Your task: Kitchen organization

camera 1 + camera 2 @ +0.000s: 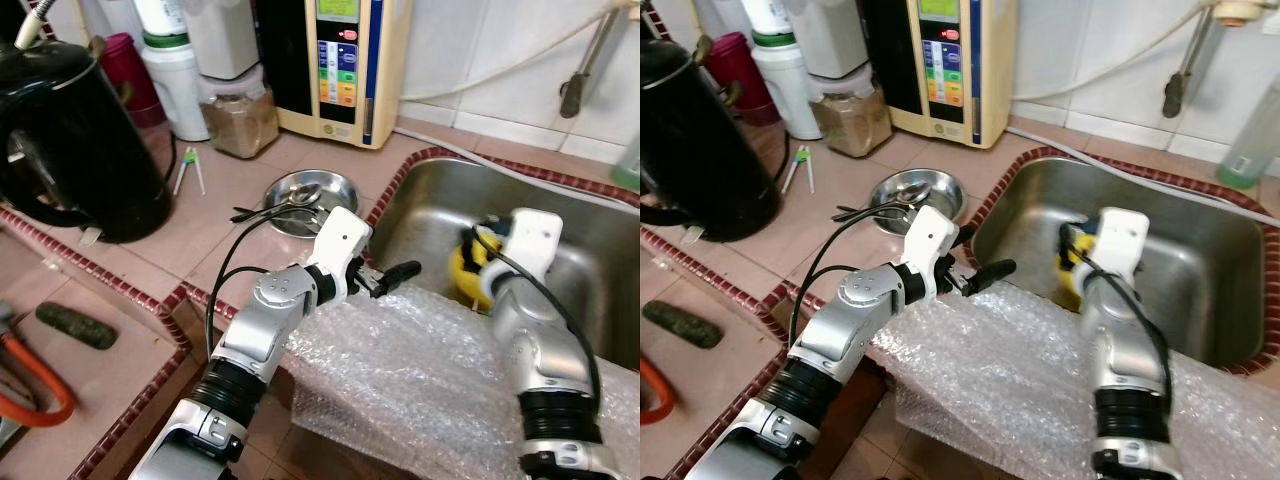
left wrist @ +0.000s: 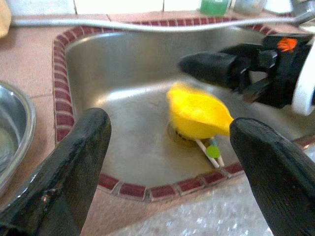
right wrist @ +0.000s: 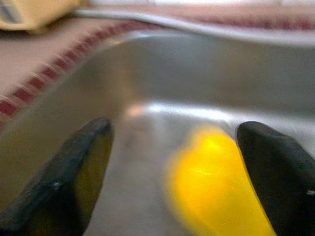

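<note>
Both grippers stand with fingers wide apart, holding nothing. Right gripper [image 3: 172, 167] hangs inside the steel sink [image 1: 590, 240], just above the yellow cup [image 2: 197, 115] on the sink bottom. Left gripper [image 1: 385, 277] hovers at the sink's 9 o'clock rim, over bubble wrap [image 1: 420, 370].

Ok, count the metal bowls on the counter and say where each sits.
1. The metal bowl sits on the tiled counter just left of the sink, with spoons resting in it. Others may be hidden behind the black kettle.
</note>
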`<state>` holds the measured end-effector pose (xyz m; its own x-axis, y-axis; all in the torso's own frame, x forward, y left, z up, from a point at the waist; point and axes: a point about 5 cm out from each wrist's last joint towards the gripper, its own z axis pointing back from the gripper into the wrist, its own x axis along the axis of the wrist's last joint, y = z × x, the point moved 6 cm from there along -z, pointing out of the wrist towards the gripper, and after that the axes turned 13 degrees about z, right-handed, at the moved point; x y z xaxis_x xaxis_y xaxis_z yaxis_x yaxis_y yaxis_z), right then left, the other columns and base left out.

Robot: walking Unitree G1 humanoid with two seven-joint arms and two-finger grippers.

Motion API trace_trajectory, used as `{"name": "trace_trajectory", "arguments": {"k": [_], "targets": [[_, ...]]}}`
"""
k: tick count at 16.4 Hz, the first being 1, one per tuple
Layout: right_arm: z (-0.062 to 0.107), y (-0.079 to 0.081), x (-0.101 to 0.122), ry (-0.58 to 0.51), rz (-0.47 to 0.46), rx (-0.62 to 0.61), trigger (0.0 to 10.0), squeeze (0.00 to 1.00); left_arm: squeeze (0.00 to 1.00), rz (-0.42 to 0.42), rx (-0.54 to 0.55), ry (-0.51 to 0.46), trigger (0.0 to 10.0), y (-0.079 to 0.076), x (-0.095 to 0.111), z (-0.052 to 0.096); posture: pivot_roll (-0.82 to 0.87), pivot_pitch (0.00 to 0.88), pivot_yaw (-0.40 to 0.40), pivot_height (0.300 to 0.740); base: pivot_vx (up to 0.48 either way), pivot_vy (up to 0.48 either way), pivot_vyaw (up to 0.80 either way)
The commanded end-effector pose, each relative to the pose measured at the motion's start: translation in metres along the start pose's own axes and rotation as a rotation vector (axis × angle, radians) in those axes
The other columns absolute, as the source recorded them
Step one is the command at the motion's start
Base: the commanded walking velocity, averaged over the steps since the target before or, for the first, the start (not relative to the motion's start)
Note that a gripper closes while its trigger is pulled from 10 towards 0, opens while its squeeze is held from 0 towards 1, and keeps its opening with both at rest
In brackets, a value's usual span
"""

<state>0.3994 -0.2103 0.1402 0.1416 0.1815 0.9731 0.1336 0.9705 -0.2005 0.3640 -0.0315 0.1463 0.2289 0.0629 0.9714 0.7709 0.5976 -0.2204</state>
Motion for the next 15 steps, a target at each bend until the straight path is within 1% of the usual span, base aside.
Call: {"name": "trace_trajectory", "arguments": {"k": [1, 15], "targets": [[0.001, 0.0051, 0.0051, -0.019, -0.041, 0.024, 10.0, 1.0, 1.0, -0.02, 0.004, -0.012, 10.0, 0.0013, 0.0048, 0.0007, -0.13, 0.079, 0.073, 0.74, 0.0, 0.0, 0.0], [0.001, 0.0051, 0.0051, -0.019, -0.041, 0.024, 10.0, 1.0, 1.0, -0.02, 0.004, -0.012, 10.0, 0.0013, 0.0048, 0.0007, -0.13, 0.079, 0.073, 0.74, 0.0, 0.0, 0.0]]}}
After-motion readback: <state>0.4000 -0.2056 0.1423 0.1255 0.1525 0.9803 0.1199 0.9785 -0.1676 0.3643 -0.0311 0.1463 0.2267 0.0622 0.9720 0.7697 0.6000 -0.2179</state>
